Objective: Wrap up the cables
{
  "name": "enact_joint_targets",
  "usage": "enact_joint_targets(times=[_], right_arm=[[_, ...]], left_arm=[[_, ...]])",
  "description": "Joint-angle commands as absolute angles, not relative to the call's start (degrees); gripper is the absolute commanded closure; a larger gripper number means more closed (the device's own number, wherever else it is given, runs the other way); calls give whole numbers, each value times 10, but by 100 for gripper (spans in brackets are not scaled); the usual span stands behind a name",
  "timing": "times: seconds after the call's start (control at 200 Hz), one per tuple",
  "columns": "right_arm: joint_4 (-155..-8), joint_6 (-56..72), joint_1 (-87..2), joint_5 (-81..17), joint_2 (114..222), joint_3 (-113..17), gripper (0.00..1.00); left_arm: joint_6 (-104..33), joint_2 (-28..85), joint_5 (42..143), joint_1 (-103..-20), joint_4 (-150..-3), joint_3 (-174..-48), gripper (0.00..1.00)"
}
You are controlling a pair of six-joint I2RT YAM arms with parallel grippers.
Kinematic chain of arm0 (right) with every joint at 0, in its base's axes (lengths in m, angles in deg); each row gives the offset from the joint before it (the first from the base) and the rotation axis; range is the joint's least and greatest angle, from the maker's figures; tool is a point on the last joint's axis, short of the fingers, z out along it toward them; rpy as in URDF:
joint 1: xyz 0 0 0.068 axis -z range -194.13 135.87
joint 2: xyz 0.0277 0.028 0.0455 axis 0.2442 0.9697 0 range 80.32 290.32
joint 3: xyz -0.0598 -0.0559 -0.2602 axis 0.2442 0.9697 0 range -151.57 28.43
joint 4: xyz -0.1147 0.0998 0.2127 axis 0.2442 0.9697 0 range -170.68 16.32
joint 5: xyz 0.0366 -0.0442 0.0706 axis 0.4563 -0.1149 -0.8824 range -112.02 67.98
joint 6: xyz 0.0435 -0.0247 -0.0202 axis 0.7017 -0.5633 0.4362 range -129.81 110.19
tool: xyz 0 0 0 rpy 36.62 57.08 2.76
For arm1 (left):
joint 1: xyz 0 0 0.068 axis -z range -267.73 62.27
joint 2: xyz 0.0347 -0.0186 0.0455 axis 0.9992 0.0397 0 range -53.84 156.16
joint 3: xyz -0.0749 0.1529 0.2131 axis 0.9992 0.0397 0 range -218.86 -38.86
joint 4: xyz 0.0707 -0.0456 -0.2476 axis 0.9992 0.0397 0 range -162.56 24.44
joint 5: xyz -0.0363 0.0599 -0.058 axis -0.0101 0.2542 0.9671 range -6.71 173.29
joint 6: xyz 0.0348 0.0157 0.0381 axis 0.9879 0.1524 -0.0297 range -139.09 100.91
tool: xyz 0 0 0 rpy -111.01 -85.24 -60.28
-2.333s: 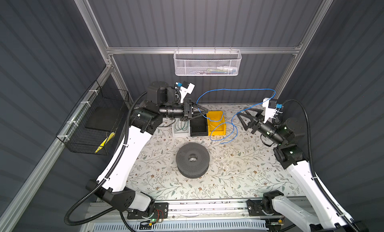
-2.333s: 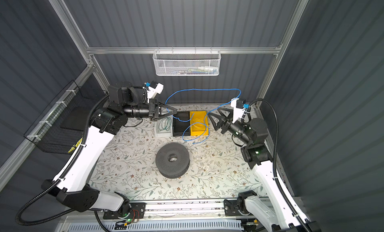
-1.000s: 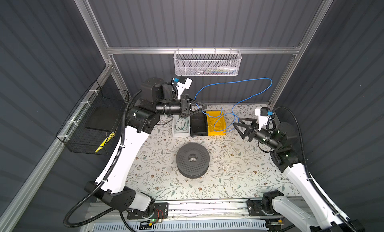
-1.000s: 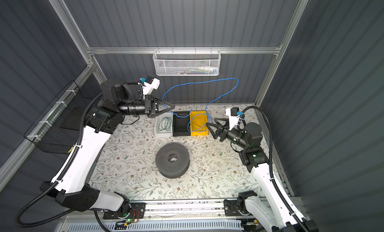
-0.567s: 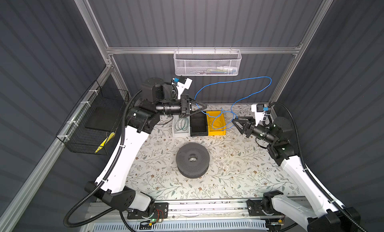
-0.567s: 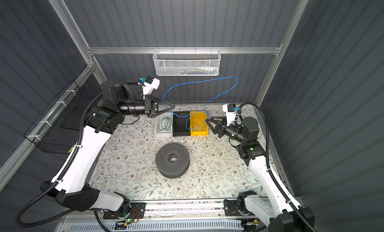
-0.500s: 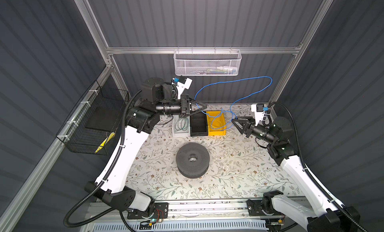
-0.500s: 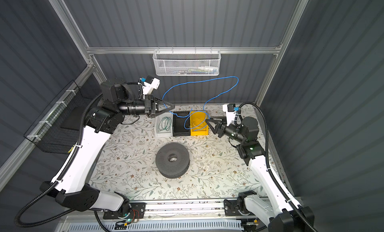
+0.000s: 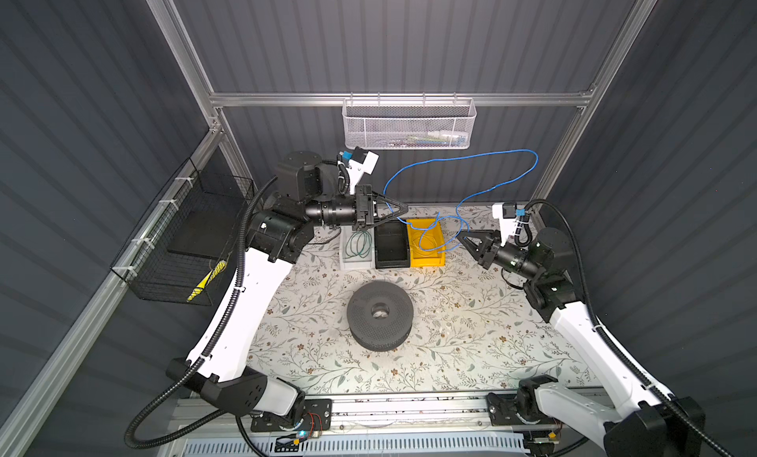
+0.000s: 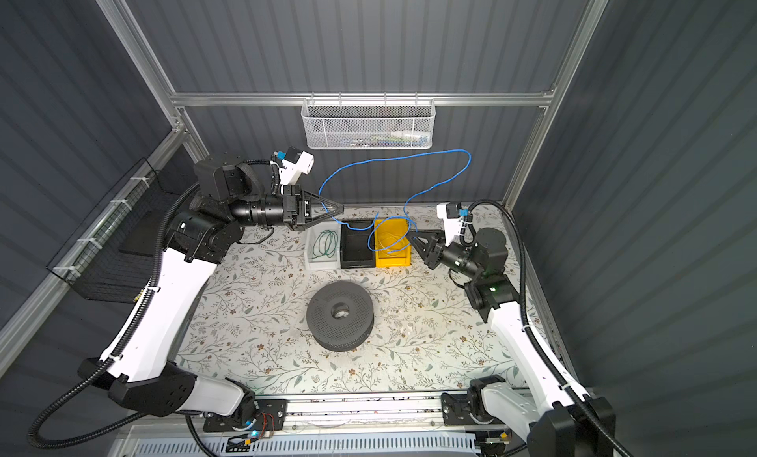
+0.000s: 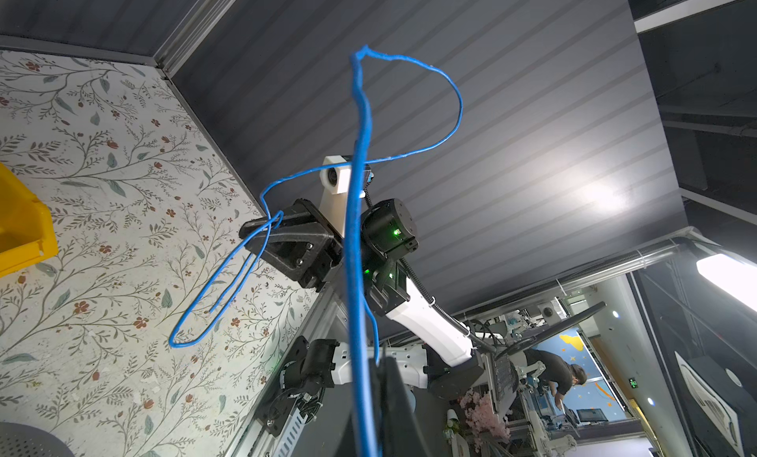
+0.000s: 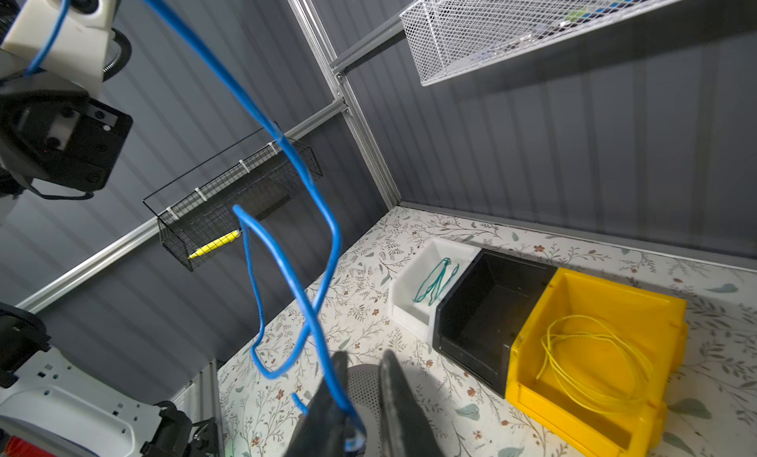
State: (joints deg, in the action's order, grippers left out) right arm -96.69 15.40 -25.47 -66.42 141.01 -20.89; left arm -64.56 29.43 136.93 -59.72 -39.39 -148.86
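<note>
Blue cable arcs from left fingers to right fingers.

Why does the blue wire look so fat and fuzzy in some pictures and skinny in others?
Left wrist view: the blue wire runs right past the lens, thick and blurred; right wrist view: wire blurred too; both top views: wire far off, thin and sharp.

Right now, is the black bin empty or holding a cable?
Empty: in the right wrist view the black bin shows bare floor, no cable.
</note>
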Motion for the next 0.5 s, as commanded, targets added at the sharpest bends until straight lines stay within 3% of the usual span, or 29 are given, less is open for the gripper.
enact_joint_targets(times=[0.0,0.055,0.14,0.35,0.495], right_arm=[[-963,144,-253,-668,1399,-219,93],[-939,132,-253,-656,1390,-219,100],[-868,104,-253,-604,1372,-223,100],[-657,49,-237,-310,1312,-221,100],[-599,70,-165,-282,1302,-207,100]], left_arm=[[-630,297,1376,-602,-394,-1518,100],[-617,299,1362,-605,-375,-1529,100],[-606,294,1331,-621,-362,-1542,100],[-579,271,1186,-745,-277,-1571,100],[-529,285,1063,-765,-199,-1633,100]])
